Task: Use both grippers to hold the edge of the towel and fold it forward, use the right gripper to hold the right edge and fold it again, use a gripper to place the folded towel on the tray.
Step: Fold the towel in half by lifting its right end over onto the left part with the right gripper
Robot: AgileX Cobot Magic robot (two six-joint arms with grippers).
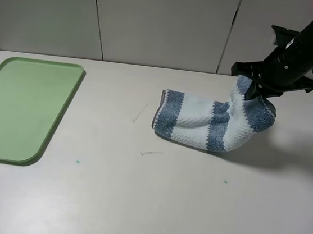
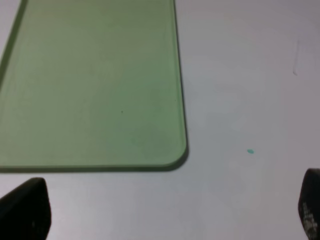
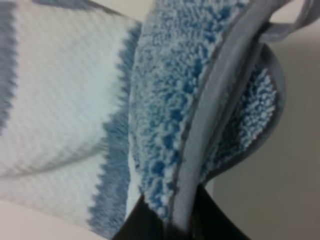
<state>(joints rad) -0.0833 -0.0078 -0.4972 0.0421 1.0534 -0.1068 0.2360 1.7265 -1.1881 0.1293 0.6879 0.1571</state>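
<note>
At the table's [image 1: 152, 207] right side, right gripper [image 1: 254, 90] pinches the striped towel's [image 1: 201, 119] grey-trimmed right edge, lifted; rest lies on the table. Left gripper [image 2: 167, 212] spread, empty, near green tray [image 1: 10, 106] corner. Advice: sweep edge leftward low, keep pinch tight, align edges before release.

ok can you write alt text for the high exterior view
The right gripper holds the right edge of a blue-and-white striped towel raised above a pale table, the towel's left part resting on the surface. A light green tray lies at the left, apart from the towel, with nothing on it.
</note>
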